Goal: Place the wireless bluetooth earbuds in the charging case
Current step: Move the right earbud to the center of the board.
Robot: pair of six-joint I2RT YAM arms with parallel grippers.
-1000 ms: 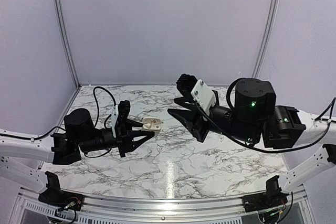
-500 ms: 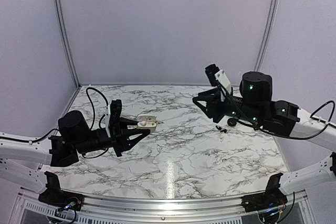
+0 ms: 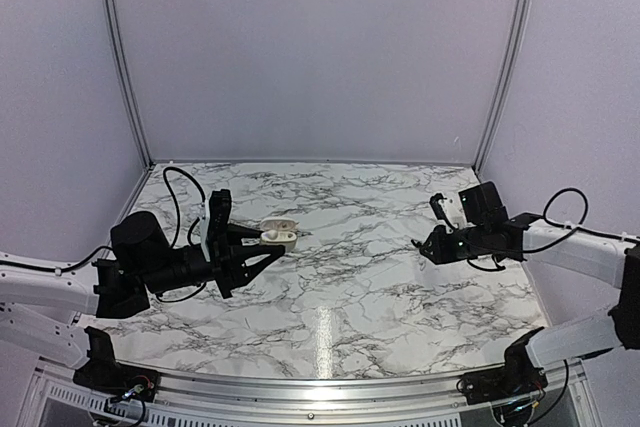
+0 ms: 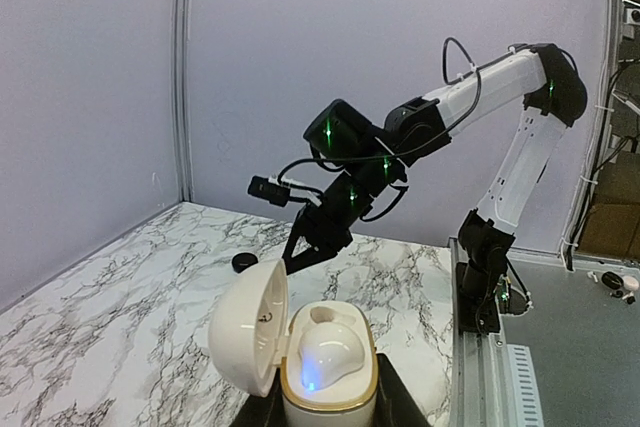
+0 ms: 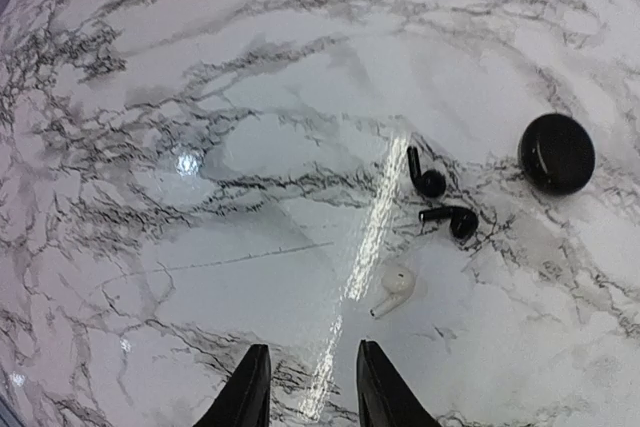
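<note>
Marble table (image 3: 370, 297), pale lilac walls. My right arm has swung out from the middle to the right side and dropped low, so the right gripper (image 3: 424, 247) now hangs just over the loose pieces. Its wrist camera shows the fingers slightly spread with nothing between them. Ahead lie the two black wireless bluetooth earbuds (image 5: 428, 179), just beside each other, with a white earbud (image 5: 392, 287) nearer the fingers and a black puck (image 5: 556, 152) off to the right. The left gripper (image 3: 268, 239) has barely shifted; it stays pinched on the charging case (image 4: 320, 352), lid open, at the left and apparently clear of the table. I judge a pickup comes next, since no earbud is gripped yet.
</note>
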